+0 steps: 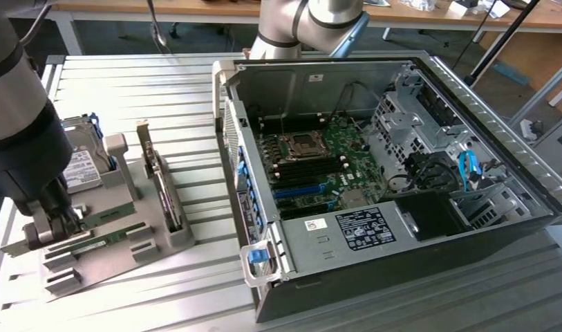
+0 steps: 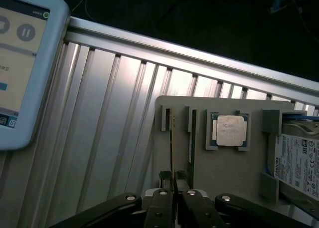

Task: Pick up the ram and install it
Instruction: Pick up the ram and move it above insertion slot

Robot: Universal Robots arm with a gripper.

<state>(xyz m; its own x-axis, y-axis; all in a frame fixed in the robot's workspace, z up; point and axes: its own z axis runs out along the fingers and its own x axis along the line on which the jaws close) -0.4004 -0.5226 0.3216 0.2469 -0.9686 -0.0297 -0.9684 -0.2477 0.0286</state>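
Holder side. Gripper (image 2: 173,177) pinches the long, thin green ram stick (image 2: 172,138), which is lifted clear above the flat grey slotted holder (image 2: 219,173). A 2nd green stick (image 2: 192,138) stands lower, in the holder; the fingers are above it. Square silver processor chip (image 2: 230,129) lies flat and low. Upright silver hard drive (image 1: 82,173) and tall green card with metal bracket (image 1: 161,183) rise above the 2nd stick, the card on the case side. White-framed tablet (image 2: 25,63) lies near the holder on the ribbed aluminium table (image 1: 151,90).

Room above the holder is open. Open grey metal computer case (image 1: 290,90): open on top. Black memory slots (image 1: 308,169) sit low between the processor socket (image 1: 304,144) and the blue slots (image 1: 304,190). Grey drive cage (image 1: 419,128) and black cables (image 1: 419,173) are close together.
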